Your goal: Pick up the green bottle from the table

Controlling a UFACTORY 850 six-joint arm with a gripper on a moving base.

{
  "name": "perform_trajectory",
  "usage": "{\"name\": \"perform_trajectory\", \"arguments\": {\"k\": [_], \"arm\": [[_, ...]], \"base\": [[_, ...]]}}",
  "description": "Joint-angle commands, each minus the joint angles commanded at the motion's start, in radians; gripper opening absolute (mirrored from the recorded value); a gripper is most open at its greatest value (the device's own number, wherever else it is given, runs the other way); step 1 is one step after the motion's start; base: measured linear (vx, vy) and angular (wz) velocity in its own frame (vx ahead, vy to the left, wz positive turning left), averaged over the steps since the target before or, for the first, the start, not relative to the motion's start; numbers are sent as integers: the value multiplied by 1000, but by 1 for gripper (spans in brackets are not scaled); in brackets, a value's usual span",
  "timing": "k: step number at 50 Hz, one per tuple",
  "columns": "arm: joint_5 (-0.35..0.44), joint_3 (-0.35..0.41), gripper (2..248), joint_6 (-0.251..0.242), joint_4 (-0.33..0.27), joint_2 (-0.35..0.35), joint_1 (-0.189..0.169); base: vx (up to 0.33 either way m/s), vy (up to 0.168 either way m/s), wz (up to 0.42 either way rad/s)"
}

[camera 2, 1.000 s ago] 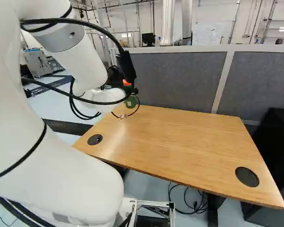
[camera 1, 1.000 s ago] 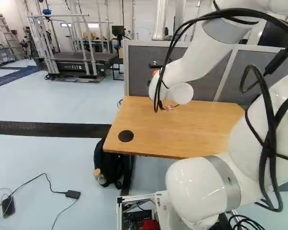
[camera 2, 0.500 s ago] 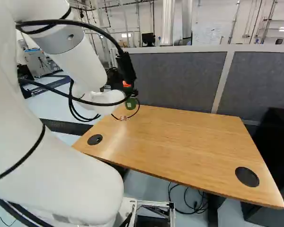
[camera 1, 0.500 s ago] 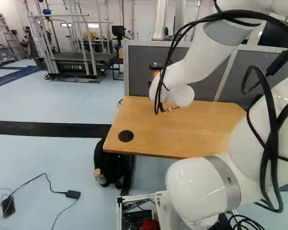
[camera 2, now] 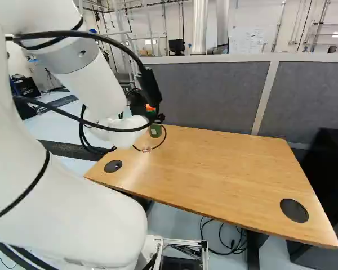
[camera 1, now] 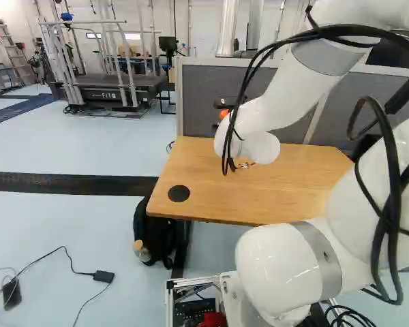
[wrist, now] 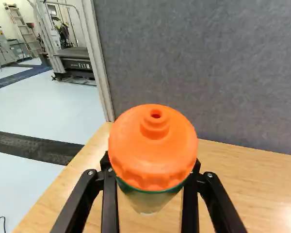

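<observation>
1. The step in hand is judged to be the lowering: the bottle [camera 2: 155, 131] is clasped by the gripper [wrist: 153, 170], with the fingers [wrist: 110, 204] drawn in on both sides of it.
2. The same firm squeeze is best applied throughout the lowering, without a harder pinch, since a wall that looks smooth may slip or give.
3. The bottle is best lowered straight down to the table [camera 2: 225, 169] at an even, gentle pace, so that its base is not dragged or tipped against the wood. Whether the base is clear of the wood cannot be told.
4. Room should be left between the bottle and the grey screen [wrist: 208, 73] behind it; any move back towards the base is better made before height is lost.
5. Sharp wrist turns are to be avoided, as the cables [camera 1: 235, 136] hang loose along the arm [camera 1: 286, 88] and could be snagged or pulled.
6. In the wrist view the bottle is seen between the fingers, its orange cap [wrist: 153, 141] turned towards the camera and its lower part partly hidden by the cap. The contact points themselves are hidden.
7. In the right base view the bottle is seen just beyond the end of the arm, over the table's far corner; in the left base view it is mostly blocked by the arm.
</observation>
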Motion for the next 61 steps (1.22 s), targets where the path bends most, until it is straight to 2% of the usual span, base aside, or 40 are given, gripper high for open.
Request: {"name": "perform_trajectory", "arguments": {"k": [31,61], "arm": [[68,147,116,0,0,46,-13],[88,190,116,0,0,59,-16]], "base": [[0,0,0],[0,0,0]]}}
